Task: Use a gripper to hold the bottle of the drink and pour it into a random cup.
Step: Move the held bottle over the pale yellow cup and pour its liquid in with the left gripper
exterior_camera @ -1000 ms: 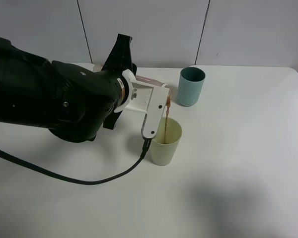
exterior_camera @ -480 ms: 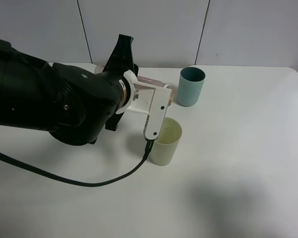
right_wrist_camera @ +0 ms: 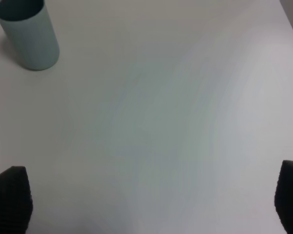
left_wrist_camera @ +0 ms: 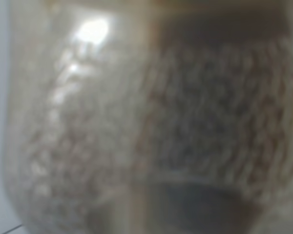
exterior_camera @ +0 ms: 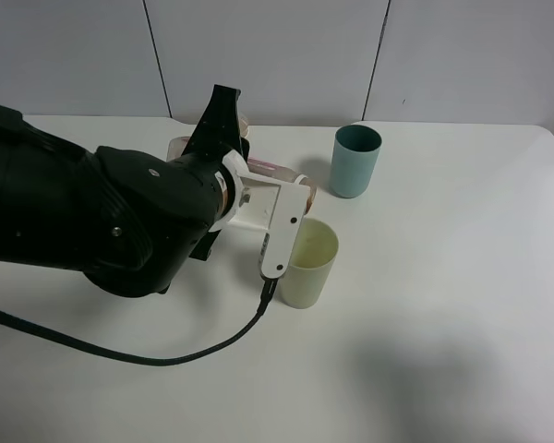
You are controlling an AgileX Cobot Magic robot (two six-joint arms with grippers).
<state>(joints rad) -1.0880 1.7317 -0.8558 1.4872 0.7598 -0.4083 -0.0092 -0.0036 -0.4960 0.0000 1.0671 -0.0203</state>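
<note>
My left gripper (exterior_camera: 279, 198), black with a white jaw piece, is shut on the bottle of the drink (exterior_camera: 275, 170). The bottle lies tilted, and its tan mouth (exterior_camera: 308, 187) is just above the far left rim of the pale yellow-green cup (exterior_camera: 309, 268). No liquid is running from it. The bottle (left_wrist_camera: 146, 117) fills the left wrist view as a blur. The cup stands upright at mid table, close against the white jaw piece. My right gripper (right_wrist_camera: 146, 200) is open and empty over bare table, and does not show in the exterior high view.
A teal-green tumbler (exterior_camera: 355, 161) stands upright behind and to the right of the cup; it also shows in the right wrist view (right_wrist_camera: 28, 34). A black cable (exterior_camera: 166, 355) trails across the front left of the white table (exterior_camera: 462, 305). The bulky left arm hides the table's left middle.
A second ago brown liquid streamed from the bottle into the cup. The stream has stopped, and the bottle has tipped back and drawn slightly left.
</note>
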